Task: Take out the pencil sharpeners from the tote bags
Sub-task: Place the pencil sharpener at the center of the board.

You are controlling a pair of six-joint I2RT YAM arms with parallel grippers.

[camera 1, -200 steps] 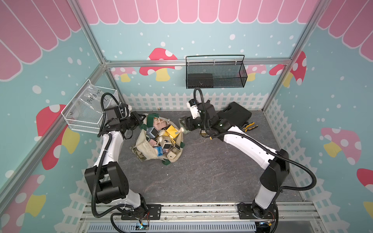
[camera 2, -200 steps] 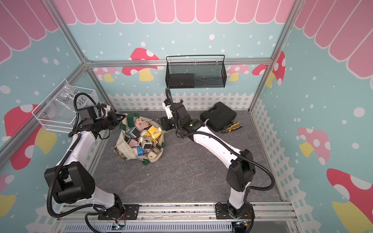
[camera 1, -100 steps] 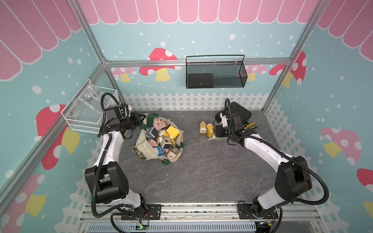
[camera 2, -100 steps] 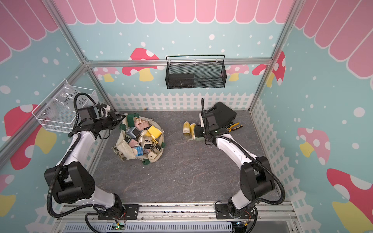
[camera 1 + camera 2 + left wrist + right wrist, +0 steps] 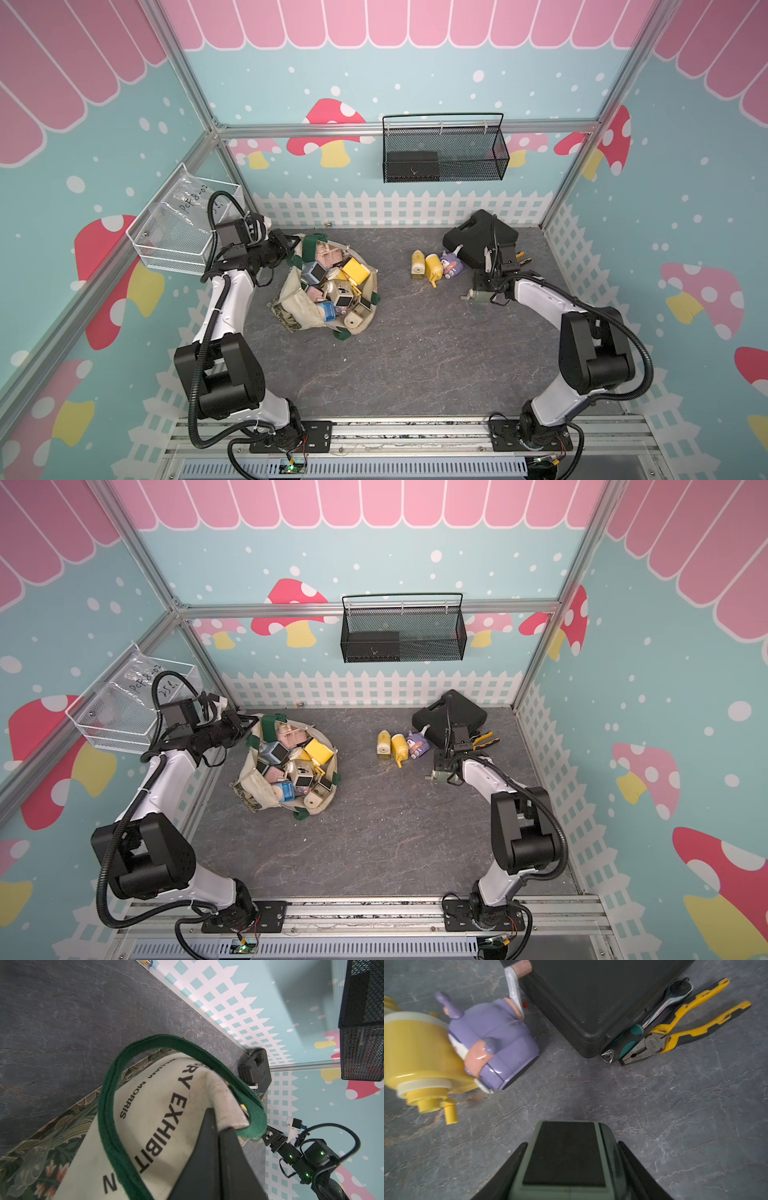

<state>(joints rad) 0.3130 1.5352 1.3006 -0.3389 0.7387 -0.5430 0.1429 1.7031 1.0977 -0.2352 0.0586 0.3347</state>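
Right wrist shows a boxy sage-green sharpener (image 5: 564, 1155), black-faced.

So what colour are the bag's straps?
The bag has dark green straps; the left wrist view shows them best.

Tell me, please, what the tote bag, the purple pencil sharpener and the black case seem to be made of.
Tote bag: cream woven canvas, matte; weave and fuzzy hem show.
Purple pencil sharpener: moulded plastic, glossy; bright highlights.
Black case: probably hard plastic, matte, finely textured, rounded moulded edges.
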